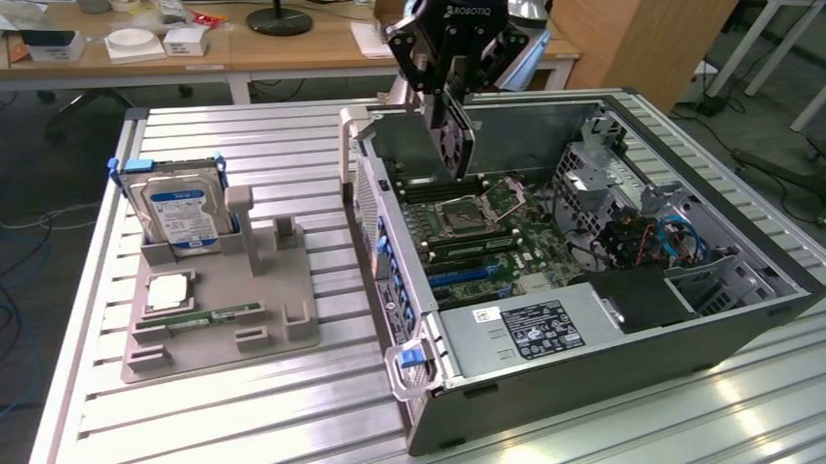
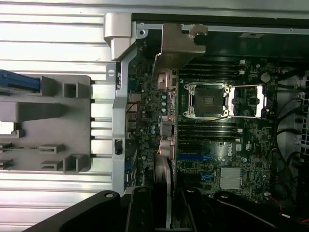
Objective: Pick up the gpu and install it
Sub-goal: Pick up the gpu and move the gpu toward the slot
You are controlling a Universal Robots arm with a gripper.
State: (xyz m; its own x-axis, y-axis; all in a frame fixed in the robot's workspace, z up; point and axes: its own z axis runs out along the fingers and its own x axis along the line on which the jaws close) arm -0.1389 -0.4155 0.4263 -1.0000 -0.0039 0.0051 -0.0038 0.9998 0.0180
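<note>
I have the fingers (image 2: 140,212) clamped partway closed on the gpu (image 1: 455,145), which hangs edge-down above the motherboard (image 1: 510,232) inside the open case (image 1: 606,377). My worry is a skewed descent. If the card sits tilted in the grip, its edge could miss the slot and strike neighbouring components.

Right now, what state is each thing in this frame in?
tool, shut on the gpu.
gpu, held on edge over the motherboard.
computer case, on its side, side panel off.
hard drive, upright in the grey holder.
memory stick, standing on its long edge in the grey holder.
</note>
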